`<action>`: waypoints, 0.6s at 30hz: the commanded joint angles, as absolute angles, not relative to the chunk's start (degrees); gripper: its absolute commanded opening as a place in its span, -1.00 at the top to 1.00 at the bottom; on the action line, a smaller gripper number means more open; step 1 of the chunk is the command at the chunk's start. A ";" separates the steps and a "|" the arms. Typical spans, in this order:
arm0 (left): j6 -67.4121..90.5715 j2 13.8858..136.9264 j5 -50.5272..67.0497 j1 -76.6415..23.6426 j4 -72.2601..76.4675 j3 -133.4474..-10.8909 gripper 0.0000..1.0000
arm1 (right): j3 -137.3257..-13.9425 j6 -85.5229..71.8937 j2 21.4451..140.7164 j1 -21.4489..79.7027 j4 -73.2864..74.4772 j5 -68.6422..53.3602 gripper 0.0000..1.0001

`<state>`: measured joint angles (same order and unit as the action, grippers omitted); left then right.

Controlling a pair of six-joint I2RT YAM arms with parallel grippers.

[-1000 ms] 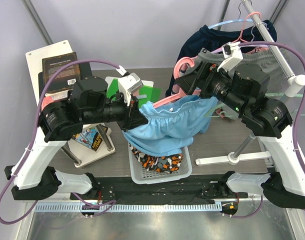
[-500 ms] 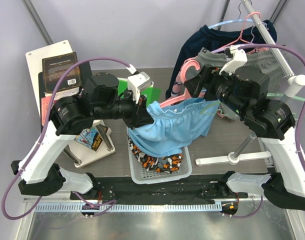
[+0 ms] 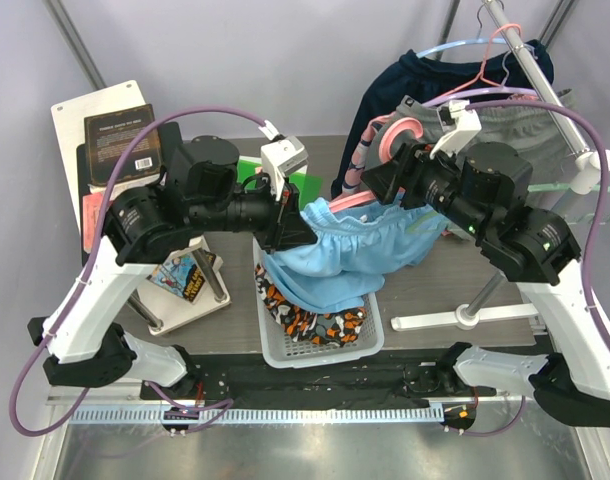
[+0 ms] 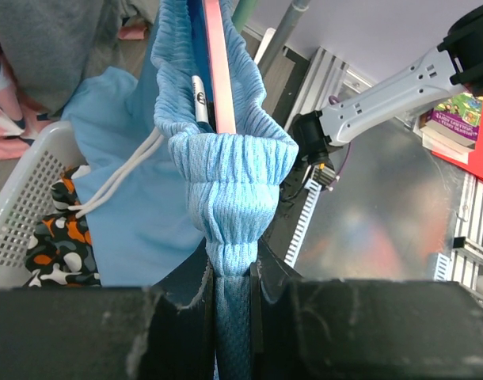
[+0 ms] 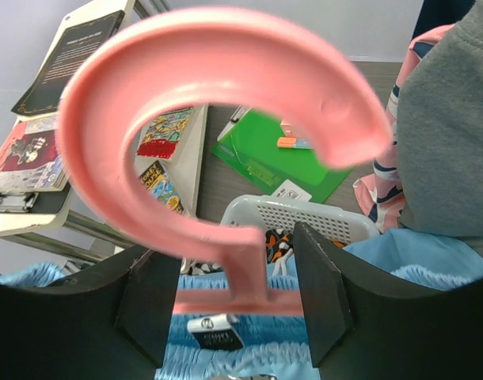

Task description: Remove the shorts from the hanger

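Observation:
The light blue shorts (image 3: 350, 255) hang by the waistband on a pink hanger (image 3: 337, 202) above a white basket (image 3: 325, 352). My left gripper (image 3: 297, 236) is shut on the bunched left end of the waistband (image 4: 230, 182), and the hanger's bar (image 4: 218, 71) runs inside the cloth. The camouflage shorts (image 3: 310, 322) lie in the basket. My right gripper (image 5: 235, 297) is open. Its fingers (image 5: 150, 293) stand either side of the hanger's neck (image 5: 245, 265) below the hook (image 5: 186, 71), with a gap on both sides.
Larger grey shorts (image 3: 515, 120) and a dark navy garment (image 3: 405, 80) hang on the rack (image 3: 530, 60) at the back right. Books (image 3: 120, 140) sit on a stand at the left. A green pad (image 5: 297, 154) lies behind the basket. The rack's white foot (image 3: 465, 318) crosses the table at the right.
The left gripper has carried the waistband's end up and to the right. The right gripper has moved down onto the hanger's neck, and its jaws have narrowed around it.

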<state>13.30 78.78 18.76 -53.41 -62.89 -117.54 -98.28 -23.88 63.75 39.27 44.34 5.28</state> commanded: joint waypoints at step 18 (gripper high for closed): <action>15.91 75.41 21.37 -52.03 -54.31 -118.13 0.12 | -92.73 -25.84 57.32 39.20 29.98 18.88 0.98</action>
